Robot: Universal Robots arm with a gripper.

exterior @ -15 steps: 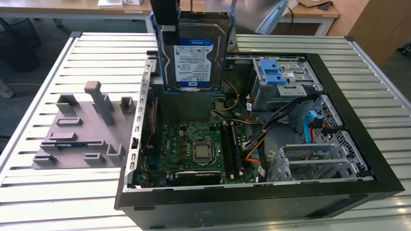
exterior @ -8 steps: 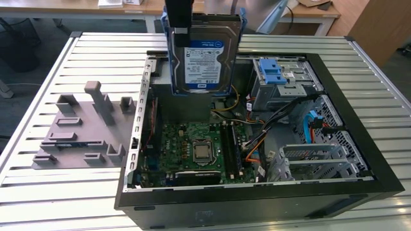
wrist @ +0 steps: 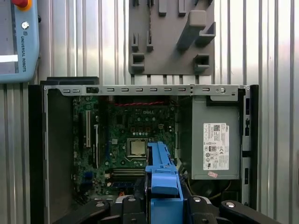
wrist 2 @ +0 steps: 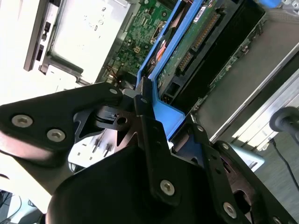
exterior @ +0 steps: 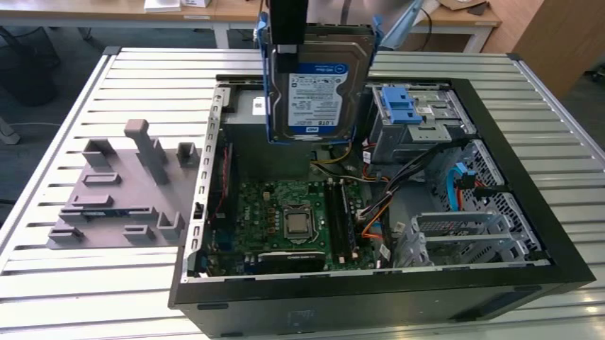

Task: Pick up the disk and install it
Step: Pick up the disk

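**Inspector:** What is the pincer's state?

**Operator:** I am clenching my pincer [wrist 2: 163, 114] on the disk [exterior: 317, 85], gripping its blue carrier bracket [wrist: 161, 175] from both sides.

**Inspector:** Where is the disk?

**Operator:** It is hanging upright above the open computer case [exterior: 378, 301], touching nothing inside. It is sitting near the drive cage [exterior: 413, 113] but apart from it, on the exterior view's left.

**Inspector:** Which step is in hand?

**Operator:** I am judging the pick-up done and the installing under way, with the disk not yet seated. Seating is calling for squaring the carrier to the cage's bay and clearing the cables [exterior: 402, 180].
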